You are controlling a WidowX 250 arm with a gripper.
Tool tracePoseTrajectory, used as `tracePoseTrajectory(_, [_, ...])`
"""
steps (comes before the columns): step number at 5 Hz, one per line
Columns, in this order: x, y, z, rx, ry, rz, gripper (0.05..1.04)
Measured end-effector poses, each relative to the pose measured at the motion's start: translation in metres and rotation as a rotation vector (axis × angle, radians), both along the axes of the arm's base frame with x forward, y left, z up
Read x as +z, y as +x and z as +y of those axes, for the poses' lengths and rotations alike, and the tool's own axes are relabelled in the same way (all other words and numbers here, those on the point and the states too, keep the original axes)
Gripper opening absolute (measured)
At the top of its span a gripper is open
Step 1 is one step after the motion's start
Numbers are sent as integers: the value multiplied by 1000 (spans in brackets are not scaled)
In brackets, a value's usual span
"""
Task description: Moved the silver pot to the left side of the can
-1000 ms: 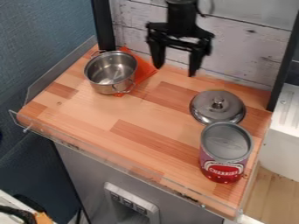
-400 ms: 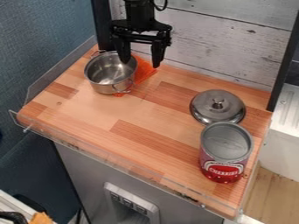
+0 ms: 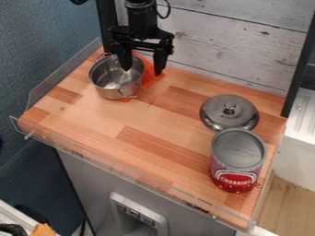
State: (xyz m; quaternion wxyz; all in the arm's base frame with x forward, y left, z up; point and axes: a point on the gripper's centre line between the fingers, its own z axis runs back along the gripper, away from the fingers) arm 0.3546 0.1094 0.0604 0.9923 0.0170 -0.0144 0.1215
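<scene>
My gripper [image 3: 142, 72] hangs at the right rim of the silver pot, open, with its left finger over the pot's inside and its right finger outside the wall. The silver pot [image 3: 112, 92] stands upright at the back left of the wooden top, partly on an orange cloth. At the front right stands the can [image 3: 234, 177], upright, with a red and white label and its grey top facing up.
A silver lid [image 3: 221, 115] with a knob lies just behind the can. The orange cloth [image 3: 151, 80] sticks out from under the pot. A clear low guard [image 3: 111, 167] runs along the front edge, and a plank wall [image 3: 246, 46] stands behind.
From above the back middle, my gripper has moved left and come down to the pot's right rim. The pot, lid and can have kept their places.
</scene>
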Motion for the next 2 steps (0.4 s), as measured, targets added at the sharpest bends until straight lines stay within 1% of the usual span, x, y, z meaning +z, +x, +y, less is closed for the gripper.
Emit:
tracePoseTrajectory(1, [-9,1,7,17,24,1,1001])
tracePoseTrajectory(2, [-27,3,7,10,5,41,1001])
